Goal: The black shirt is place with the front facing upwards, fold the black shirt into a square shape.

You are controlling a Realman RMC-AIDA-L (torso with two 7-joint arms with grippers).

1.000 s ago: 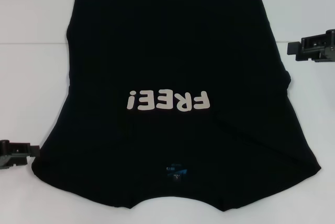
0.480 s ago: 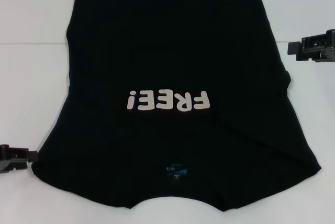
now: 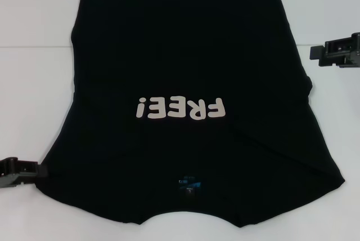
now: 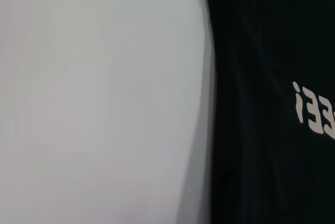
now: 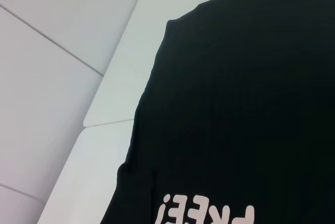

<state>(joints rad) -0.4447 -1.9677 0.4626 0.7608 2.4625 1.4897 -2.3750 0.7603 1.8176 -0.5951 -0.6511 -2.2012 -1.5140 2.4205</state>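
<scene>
The black shirt (image 3: 185, 72) lay flat, print up, covering the middle of the white worktop (image 3: 28, 94); left gripper (image 3: 19, 172) touched its near-left corner, right gripper (image 3: 337, 52) hovered at the right edge; both grippers part open.

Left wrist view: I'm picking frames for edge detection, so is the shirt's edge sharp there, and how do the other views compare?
Left wrist view: the black shirt has a soft, smeared edge with a grey shadow band beside it. Head view: its outline is crisp and the white FREE! print reads clearly. Right wrist view: the edge is fairly clean.
</scene>
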